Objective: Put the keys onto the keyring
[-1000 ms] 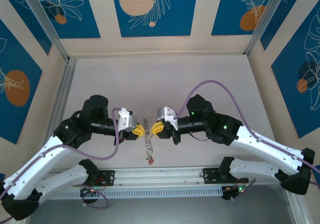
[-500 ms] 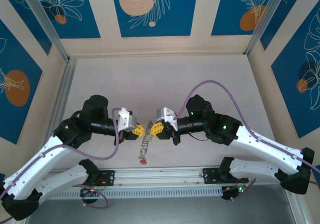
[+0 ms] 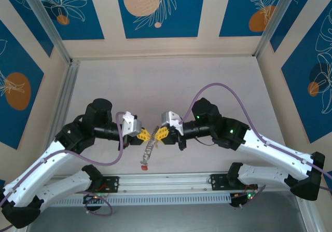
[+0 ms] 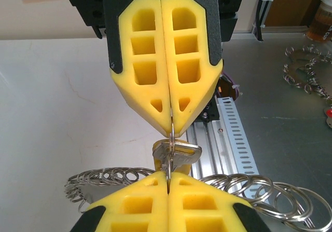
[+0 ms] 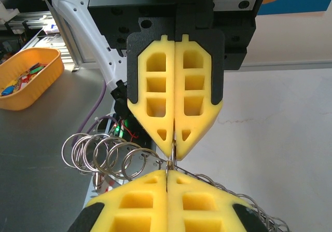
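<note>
state: left gripper (image 3: 145,135), right gripper (image 3: 162,133) both clenched, probably on keyring (image 4: 170,138) | risk: hanging keys (image 3: 148,150) swing, thin ring slips from tips

Note: you have an orange tray (image 5: 32,94) on the grey bench (image 5: 31,144), left; blue floral panels (image 3: 181,14) back your pale table (image 3: 166,81).
</note>
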Tool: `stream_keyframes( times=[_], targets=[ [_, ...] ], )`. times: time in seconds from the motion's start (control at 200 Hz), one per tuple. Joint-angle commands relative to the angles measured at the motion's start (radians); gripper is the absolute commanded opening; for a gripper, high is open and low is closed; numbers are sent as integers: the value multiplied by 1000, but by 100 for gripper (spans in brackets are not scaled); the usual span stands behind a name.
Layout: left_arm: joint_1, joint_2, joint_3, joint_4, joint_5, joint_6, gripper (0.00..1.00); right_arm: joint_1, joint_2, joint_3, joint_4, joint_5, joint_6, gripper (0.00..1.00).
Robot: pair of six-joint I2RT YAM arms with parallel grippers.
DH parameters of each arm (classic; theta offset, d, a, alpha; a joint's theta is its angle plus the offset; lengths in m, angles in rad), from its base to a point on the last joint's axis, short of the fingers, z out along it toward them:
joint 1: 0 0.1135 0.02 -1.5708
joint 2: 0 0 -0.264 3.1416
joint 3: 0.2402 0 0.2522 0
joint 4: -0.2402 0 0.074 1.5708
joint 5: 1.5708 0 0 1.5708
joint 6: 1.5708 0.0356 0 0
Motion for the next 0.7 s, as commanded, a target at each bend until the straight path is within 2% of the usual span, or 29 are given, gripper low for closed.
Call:
stream_keyframes(
  times=[0.0, 0.695],
  targets=[
    [8, -18, 16, 39, 52, 6, 0, 6, 17, -2, 34, -17, -18, 0],
    [9, -37, 8, 51, 60, -2, 0, 6, 54, -5, 54, 9, -20, 0]
  ],
)
